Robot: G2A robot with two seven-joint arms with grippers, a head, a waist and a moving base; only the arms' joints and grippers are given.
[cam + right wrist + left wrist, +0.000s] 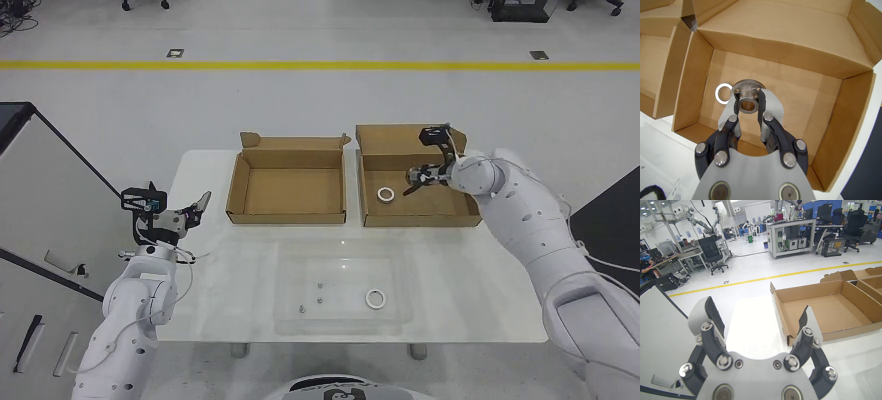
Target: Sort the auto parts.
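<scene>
My right gripper [748, 101] is shut on a metal flanged bushing [747, 94], held over the floor of the right cardboard box [468, 215]. In the top view the same right gripper [414, 181] hangs inside that box. A flat metal ring [721, 94] lies on the box floor beside the bushing, also seen as a ring [385, 194] in the top view. My left gripper [761, 321] stands open with nothing between its fingers, off the table's left edge, short of the left cardboard box [868, 324]. In the top view the left gripper [185, 212] sits left of that box [234, 190].
A clear plastic tray [290, 318] at the table's front holds another ring [376, 299] and a few small screws [319, 291]. The left box's floor is bare. A grey panel [40, 190] stands to the left of the table.
</scene>
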